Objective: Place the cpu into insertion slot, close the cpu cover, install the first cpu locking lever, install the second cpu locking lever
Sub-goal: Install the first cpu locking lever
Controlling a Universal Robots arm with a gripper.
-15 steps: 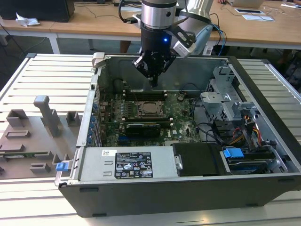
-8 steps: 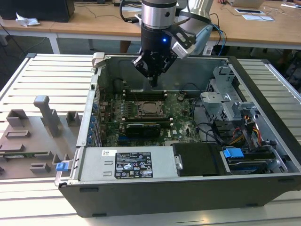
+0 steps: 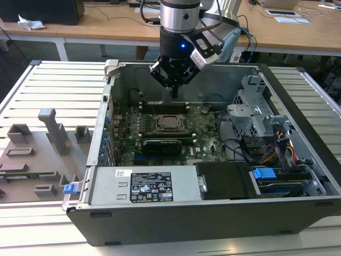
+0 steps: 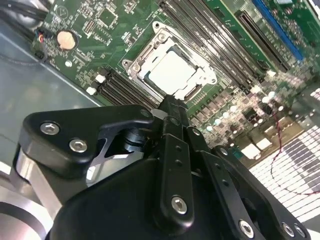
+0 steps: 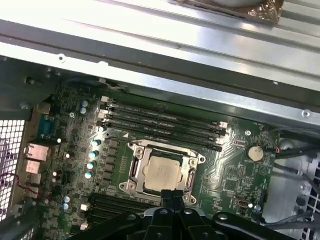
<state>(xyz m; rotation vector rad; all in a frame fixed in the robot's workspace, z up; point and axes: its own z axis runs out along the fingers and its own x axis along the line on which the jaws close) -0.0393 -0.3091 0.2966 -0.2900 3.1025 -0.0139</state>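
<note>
My black pincer point(image 5: 172, 196), fingers pressed together and empty, hangs above one silver-grey square cpu point(image 5: 162, 173). The cpu lies flat, metal face up, inside one thin silvery metal cover frame point(image 5: 136, 169).

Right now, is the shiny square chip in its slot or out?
In. The cpu sits flat, low in the motherboard, and the cpu cover lies down around its edges.

Pale wooden desks point(image 3: 106, 26) stand behind — a ribbed metal bench point(image 3: 53, 80) (silver-grey) in front.
</note>
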